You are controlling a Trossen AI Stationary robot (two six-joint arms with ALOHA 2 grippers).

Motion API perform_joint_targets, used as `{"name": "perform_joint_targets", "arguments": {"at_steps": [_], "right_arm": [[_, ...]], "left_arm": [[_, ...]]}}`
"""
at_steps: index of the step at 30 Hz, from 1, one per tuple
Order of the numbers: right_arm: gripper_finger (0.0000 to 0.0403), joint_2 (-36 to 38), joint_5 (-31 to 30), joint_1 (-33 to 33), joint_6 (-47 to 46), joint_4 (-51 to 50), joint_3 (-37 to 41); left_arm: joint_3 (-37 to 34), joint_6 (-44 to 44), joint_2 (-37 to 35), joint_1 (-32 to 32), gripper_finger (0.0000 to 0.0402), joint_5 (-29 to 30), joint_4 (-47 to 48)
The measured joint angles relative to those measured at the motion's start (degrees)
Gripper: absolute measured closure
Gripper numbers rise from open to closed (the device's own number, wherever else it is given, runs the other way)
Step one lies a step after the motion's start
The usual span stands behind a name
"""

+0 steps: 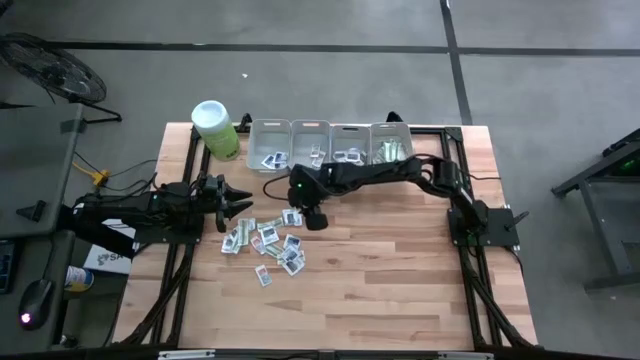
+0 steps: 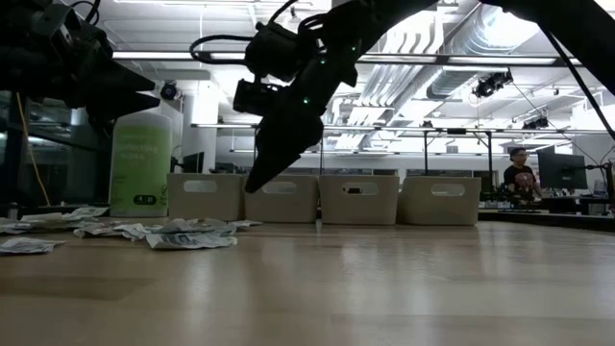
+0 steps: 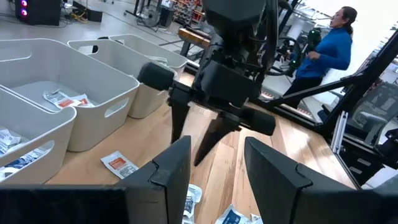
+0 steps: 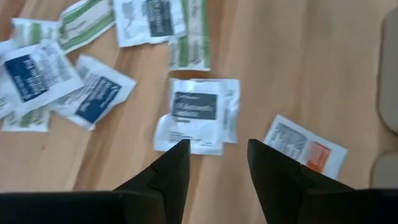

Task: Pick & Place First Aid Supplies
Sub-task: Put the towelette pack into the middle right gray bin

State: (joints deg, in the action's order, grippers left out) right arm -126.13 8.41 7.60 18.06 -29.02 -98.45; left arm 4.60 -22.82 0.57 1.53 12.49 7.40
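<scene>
Several small flat paper packets [image 1: 266, 242] lie loose and partly overlapping on the wooden table, some white with dark or blue prints, some green-and-white strips. My right gripper [image 1: 316, 221] hangs open above the far right edge of the pile, fingers pointing down. In the right wrist view its fingertips [image 4: 217, 163] stand just short of a white packet with a dark print [image 4: 196, 112]; a packet with an orange print [image 4: 305, 150] lies beside it. My left gripper [image 1: 244, 204] is open, held above the table left of the pile, touching nothing.
Several grey bins [image 1: 330, 143] stand in a row along the far edge, with packets inside. A lime-green canister with a white lid [image 1: 215, 128] stands left of them. Bare wood lies near and right of the pile. A person in blue [image 3: 330, 51] is in the room beyond.
</scene>
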Motion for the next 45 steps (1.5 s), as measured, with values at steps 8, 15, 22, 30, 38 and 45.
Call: {"name": "perform_joint_targets", "arguments": {"at_steps": [8,15,22,30,38,45], "right_arm": [[0.0248,-0.61,1.44,-3.17,7.68,-0.62,0.02],[0.0247,-0.82,-0.08,-5.29,10.64,-0.10,0.00],[0.0247,-3.35,-4.98,-5.83,11.95,0.76,0.04],[0.0247,-3.45,-7.03,-5.76,11.91,0.72,0.02],[0.0247,-3.45,-6.54,-5.87,13.40,0.68,0.02],[0.0245,-3.45,-5.23,-5.89,13.53,0.85,0.02]], "left_arm": [[-0.01,0.00,-0.02,0.00,0.0252,0.00,0.00],[-0.01,0.01,0.00,0.01,0.0252,0.00,0.00],[0.00,-0.01,-0.01,0.00,0.0252,0.02,0.02],[0.00,0.00,0.01,0.00,0.0252,0.02,-0.02],[-0.01,0.00,0.01,-0.01,0.0252,0.02,0.00],[-0.01,0.01,0.01,0.00,0.0252,0.03,0.00]]}}
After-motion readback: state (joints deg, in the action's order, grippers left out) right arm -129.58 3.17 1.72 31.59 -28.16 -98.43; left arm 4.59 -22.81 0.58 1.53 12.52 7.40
